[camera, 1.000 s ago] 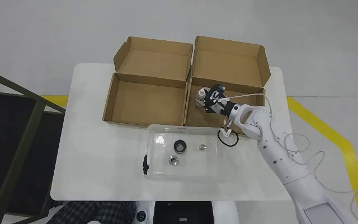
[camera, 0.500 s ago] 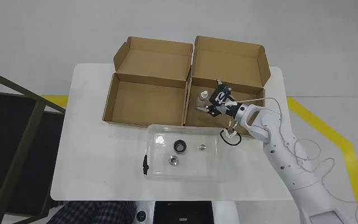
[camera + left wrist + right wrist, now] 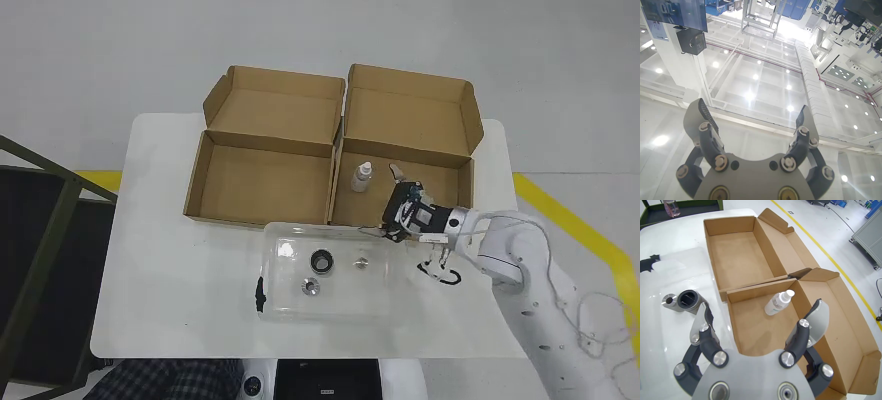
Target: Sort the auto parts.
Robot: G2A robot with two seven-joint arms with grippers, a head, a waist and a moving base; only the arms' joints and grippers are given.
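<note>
Open, empty right gripper (image 3: pixel 393 222) at the lower edge of the right cardboard box (image 3: pixel 455 185), centre-right in the top view. White plastic spray bottle (image 3: pixel 361 178) is in that box, clear of the fingers; round metal parts (image 3: pixel 321 261) sit in the clear tray (image 3: pixel 280 300), lower centre. Left gripper (image 3: pixel 751 113) open, ribbed pads (image 3: pixel 708 115) facing the ceiling.

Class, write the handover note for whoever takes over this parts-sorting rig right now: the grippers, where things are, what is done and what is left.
Right gripper: open and empty, above the near edge of the cardboard box on its side of the table, next to the tray.
Left gripper: open and empty, pointing up at the ceiling.
White bottle: inside that box.
Clear tray: holds a dark-bored cylinder, a small metal piece and a round metal part.
Done: the bottle is boxed.
Left: the three parts in the tray.
</note>
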